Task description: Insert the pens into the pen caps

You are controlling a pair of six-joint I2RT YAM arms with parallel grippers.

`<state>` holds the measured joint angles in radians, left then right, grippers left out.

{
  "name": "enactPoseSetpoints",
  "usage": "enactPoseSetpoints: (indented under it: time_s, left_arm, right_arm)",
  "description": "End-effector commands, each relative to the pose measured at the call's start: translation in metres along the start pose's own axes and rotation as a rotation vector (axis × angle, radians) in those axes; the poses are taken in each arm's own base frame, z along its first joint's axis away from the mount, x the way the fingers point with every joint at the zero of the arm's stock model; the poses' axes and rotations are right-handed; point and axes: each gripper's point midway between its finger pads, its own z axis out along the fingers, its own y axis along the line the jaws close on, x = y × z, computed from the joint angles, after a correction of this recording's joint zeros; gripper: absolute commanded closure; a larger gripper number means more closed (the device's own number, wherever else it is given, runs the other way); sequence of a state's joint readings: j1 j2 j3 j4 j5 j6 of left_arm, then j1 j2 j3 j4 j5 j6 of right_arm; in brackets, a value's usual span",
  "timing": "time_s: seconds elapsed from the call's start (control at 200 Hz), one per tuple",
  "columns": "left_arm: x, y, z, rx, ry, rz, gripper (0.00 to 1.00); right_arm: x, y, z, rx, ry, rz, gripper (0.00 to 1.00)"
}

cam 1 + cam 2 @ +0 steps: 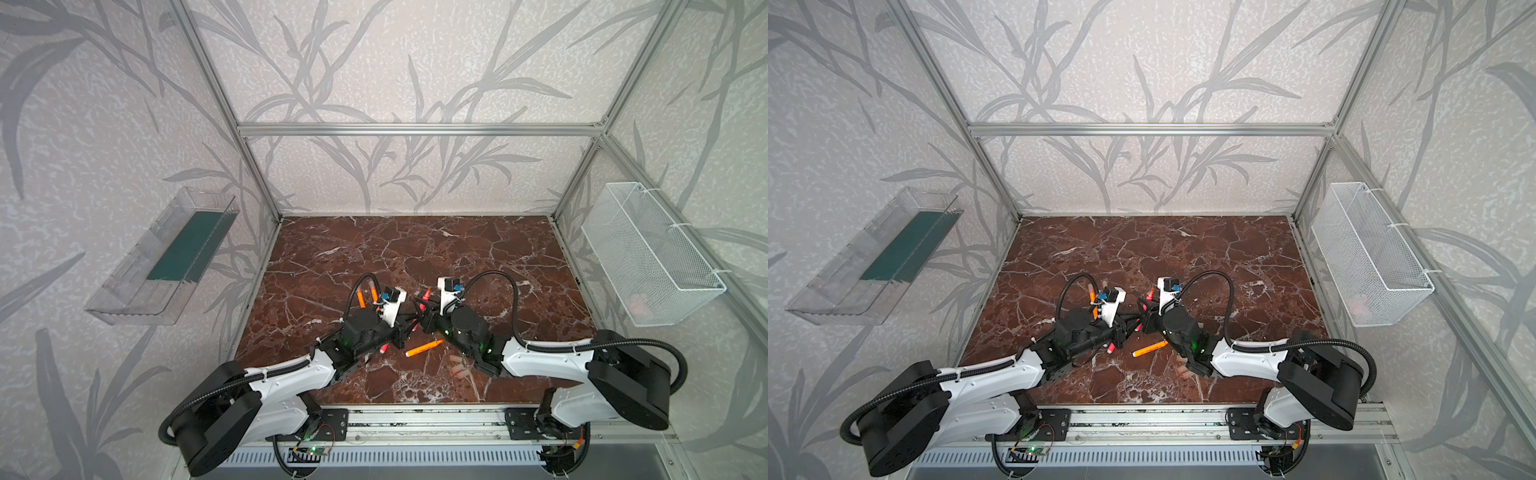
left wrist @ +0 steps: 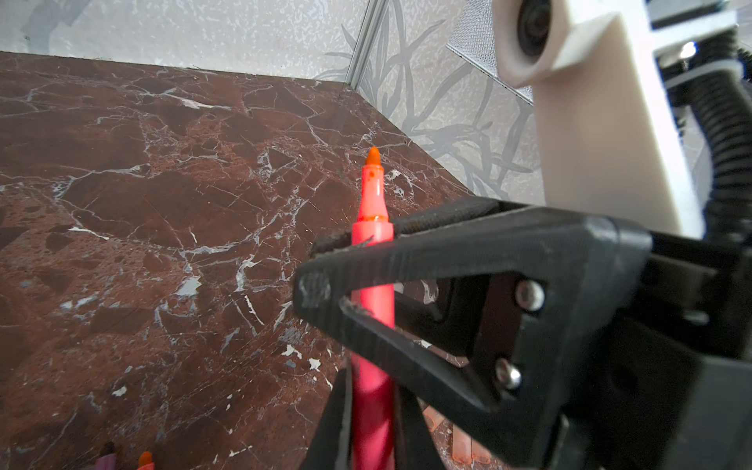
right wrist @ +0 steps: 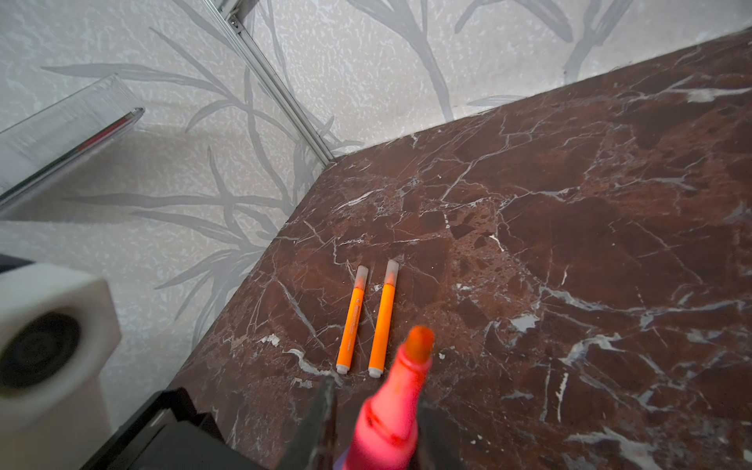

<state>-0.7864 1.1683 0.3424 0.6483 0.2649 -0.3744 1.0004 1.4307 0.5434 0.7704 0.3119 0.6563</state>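
Two orange pens (image 3: 382, 321) lie capped (four to go, I reckon); left hand (image 2: 372, 390) clamps and right hand (image 3: 376, 403) is closing on a bare red-pink pen (image 2: 372, 301).

Bright even light, soft shadows, curved edges, near pen (image 3: 390, 407) blurred

We look past a blurred red-pink pen (image 3: 390, 411), orange tip bare, flanked by the right gripper's (image 3: 376, 394) 2 dark fingers (image 3: 317, 423). Beyond, on the brown marble table (image 3: 569, 244), 2 orange pens (image 3: 382, 321) lie parallel and just apart, one nearer the wall (image 3: 162, 244), each wearing a pale cap (image 3: 361, 276).
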Motion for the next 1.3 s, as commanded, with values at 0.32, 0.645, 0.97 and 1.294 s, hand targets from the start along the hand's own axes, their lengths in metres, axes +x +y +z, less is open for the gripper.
enactPoseSetpoints:
  time_s: [0.32,0.645,0.97,1.294]
  left_arm:
    - [-0.002,-0.009,0.000,0.041,-0.004,0.030,0.98]
    - [-0.004,-0.008,0.003,0.029,0.002,0.035,0.74]
    - [-0.006,-0.001,0.008,-0.002,-0.008,0.025,0.67]
    - [-0.020,0.001,0.004,-0.031,-0.058,0.031,0.86]
  right_arm:
    - [-0.012,0.013,-0.009,-0.053,-0.006,0.041,1.00]
    - [0.002,0.023,-0.007,-0.113,0.031,0.079,1.00]
    - [0.017,0.033,-0.006,-0.144,0.056,0.086,1.00]
    - [0.029,0.040,-0.006,-0.167,0.079,0.095,1.00]
